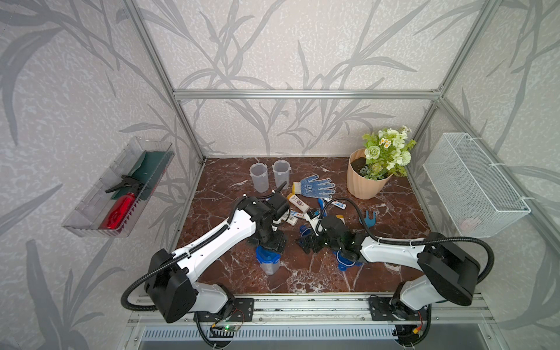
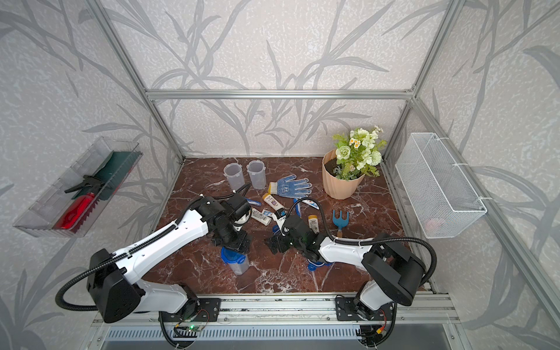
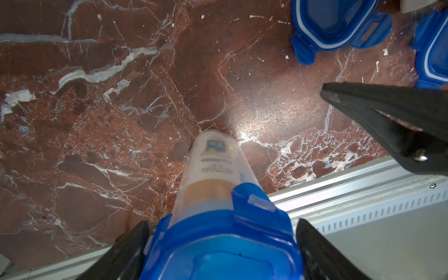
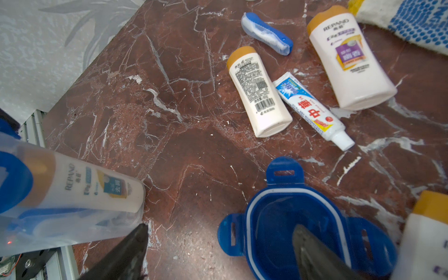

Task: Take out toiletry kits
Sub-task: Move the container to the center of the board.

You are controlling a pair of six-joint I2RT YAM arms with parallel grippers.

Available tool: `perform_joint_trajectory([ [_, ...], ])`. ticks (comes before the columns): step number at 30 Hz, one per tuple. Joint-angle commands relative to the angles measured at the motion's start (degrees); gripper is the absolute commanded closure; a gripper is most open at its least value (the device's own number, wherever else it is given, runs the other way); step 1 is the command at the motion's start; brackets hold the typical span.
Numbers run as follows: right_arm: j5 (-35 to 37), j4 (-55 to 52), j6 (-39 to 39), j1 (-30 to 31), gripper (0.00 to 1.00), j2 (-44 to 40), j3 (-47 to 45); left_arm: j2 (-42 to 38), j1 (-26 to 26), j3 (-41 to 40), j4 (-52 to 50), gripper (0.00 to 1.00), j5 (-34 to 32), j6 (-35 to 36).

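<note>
A clear cup with a blue lid [image 1: 268, 262] [image 2: 235, 260] stands near the table's front edge. It holds a white bottle with a gold cap [image 4: 97, 191]; a blue shape lies below it. My left gripper [image 1: 269, 242] [image 3: 223, 224] hangs over the cup, its fingers [image 3: 131, 247] on either side of the lid [image 3: 223, 252], with a thin gap on one side. My right gripper [image 1: 306, 242] [image 4: 220, 229] is open and empty beside the cup, one finger over a loose blue lid [image 4: 291, 218]. Three bottles [image 4: 259, 92] [image 4: 349, 60], toothpaste and toothbrushes lie on the table.
Two empty clear cups [image 1: 259, 177] [image 1: 281, 172] stand at the back. A blue-dotted glove [image 1: 315, 186], a blue garden tool [image 2: 341, 219] and a flower pot [image 1: 368, 178] are to the right. More loose lids [image 3: 337, 24] [image 1: 347, 262] lie nearby. A wire basket [image 1: 472, 185] and a clear tray [image 1: 118, 191] hang on the side walls.
</note>
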Motion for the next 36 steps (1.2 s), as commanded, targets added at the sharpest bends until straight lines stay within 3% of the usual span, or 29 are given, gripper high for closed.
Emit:
perform_joint_trajectory([
  [1, -1.36, 2.02, 0.12, -0.67, 0.09, 1.45, 0.18, 1.35, -0.13, 2.43, -0.80, 0.21, -0.73, 1.78],
  [11, -3.48, 3.11, 0.76, -2.25, 0.09, 3.53, 0.87, 4.79, 0.69, 11.69, 0.97, 0.26, -9.53, 1.98],
  [16, -4.07, 2.85, 0.49, -3.00, 0.09, 3.79, 1.48, 11.57, 2.68, 15.36, 2.35, 0.25, -8.67, 3.53],
  [19, -4.27, 3.42, 0.40, -3.33, 0.09, 4.05, 1.49, 16.00, 6.50, 17.83, -0.18, 0.26, -4.94, 3.26],
  [30, -7.85, 8.02, 2.56, -4.45, 0.09, 9.04, 2.30, 14.85, 13.65, 17.66, 7.17, 0.25, -3.98, -1.59],
  [36, -8.20, 9.14, 3.37, -4.54, 0.07, 9.33, 2.51, 15.78, 15.09, 18.57, 7.37, 0.06, -3.47, -3.42],
])
